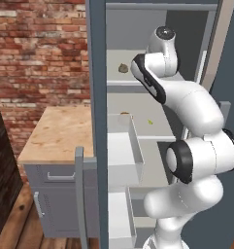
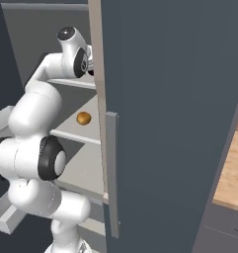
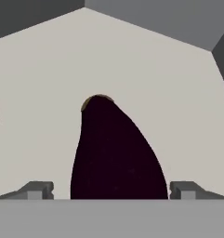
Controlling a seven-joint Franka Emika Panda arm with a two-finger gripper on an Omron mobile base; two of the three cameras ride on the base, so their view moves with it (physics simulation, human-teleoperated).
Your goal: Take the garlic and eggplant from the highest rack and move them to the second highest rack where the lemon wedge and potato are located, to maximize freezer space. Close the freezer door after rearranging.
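shelf: top rack (image 3: pixel 178 93), pale, bare
eggplant (image 3: pixel 115 153): dead ahead between fingertips, long axis pointing away
gripper (image 3: pixel 111 190): spread wide, nothing held
garlic (image 1: pixel 123 68): off left

garlic (image 1: pixel 123 68) on top shelf; below it, lemon wedge (image 1: pixel 150 121) and potato (image 2: pixel 83 118).

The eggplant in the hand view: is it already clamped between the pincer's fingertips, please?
No, the eggplant lies on the shelf between the wide-open pincer fingertips, with a gap at each side.
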